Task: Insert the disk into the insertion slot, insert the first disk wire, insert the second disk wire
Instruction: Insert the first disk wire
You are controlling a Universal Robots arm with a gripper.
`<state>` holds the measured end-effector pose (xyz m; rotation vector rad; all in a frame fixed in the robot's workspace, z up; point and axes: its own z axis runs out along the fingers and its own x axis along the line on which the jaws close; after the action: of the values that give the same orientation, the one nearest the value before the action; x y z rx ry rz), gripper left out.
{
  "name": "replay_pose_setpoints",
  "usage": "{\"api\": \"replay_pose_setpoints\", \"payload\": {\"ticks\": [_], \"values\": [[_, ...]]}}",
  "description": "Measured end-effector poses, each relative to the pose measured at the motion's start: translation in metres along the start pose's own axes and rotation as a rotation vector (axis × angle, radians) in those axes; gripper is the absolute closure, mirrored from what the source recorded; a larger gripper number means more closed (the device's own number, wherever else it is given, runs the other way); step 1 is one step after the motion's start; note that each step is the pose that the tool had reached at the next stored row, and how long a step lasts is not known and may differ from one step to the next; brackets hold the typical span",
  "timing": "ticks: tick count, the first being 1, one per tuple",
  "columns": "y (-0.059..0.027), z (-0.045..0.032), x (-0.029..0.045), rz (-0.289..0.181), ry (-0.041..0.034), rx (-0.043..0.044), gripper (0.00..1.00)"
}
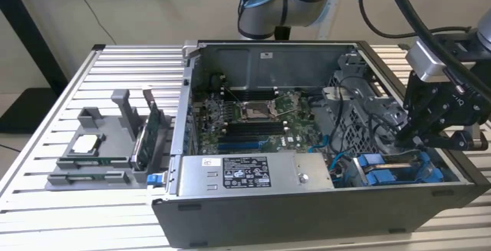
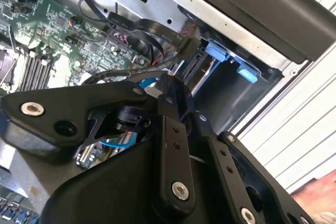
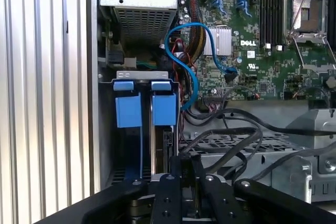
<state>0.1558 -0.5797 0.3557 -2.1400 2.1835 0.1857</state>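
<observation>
**Gripper poised at the drive bay, wire stage judged in hand**

The insertion slot point(image 3: 142, 75), a grey metal bay with two blue fittings point(image 3: 164, 108), sits in the corner of the open computer case point(image 1: 307, 216), just beside the power supply point(image 1: 253, 173). In the first wrist view a dark slab stands in the bay under one blue fitting. I judge it to be the disk already seated, though its outline is too shadowed to confirm.

The gripper point(image 3: 186, 163) hangs directly above the bay's inner end. Its two fingers are drawn close together at the tips, and I cannot make out anything clamped between them. In the second wrist view the gripper point(image 2: 170, 85) points toward the blue fittings point(image 2: 215, 51), with loose cabling around the tips.

A blue data cable point(image 3: 190, 74) loops from the motherboard point(image 3: 262, 51) toward the bay, and several black cables point(image 3: 231, 135) cross the perforated metal just beside the gripper. No connector can be seen mated to the bay.

Assessment: the disk step looks complete and a wire step is in hand. That step calls for squaring a connector to its port in a tight, cluttered gap. Snagging a neighbouring cable is the main hazard.
</observation>
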Motion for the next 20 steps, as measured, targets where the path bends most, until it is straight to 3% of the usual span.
{"api": "replay_pose_setpoints", "payload": {"ticks": [8,17,18,20], "values": [[-0.0076,0.0002,-0.0005,0.0,-0.0003,-0.0016,0.81],[-0.0087,0.0007,-0.0002,0.0,0.0002,-0.0015,0.81],[-0.0087,0.0008,0.0,0.0,0.0023,-0.0014,0.81],[-0.0087,0.0017,0.0001,0.001,0.0165,-0.0012,0.81]]}}
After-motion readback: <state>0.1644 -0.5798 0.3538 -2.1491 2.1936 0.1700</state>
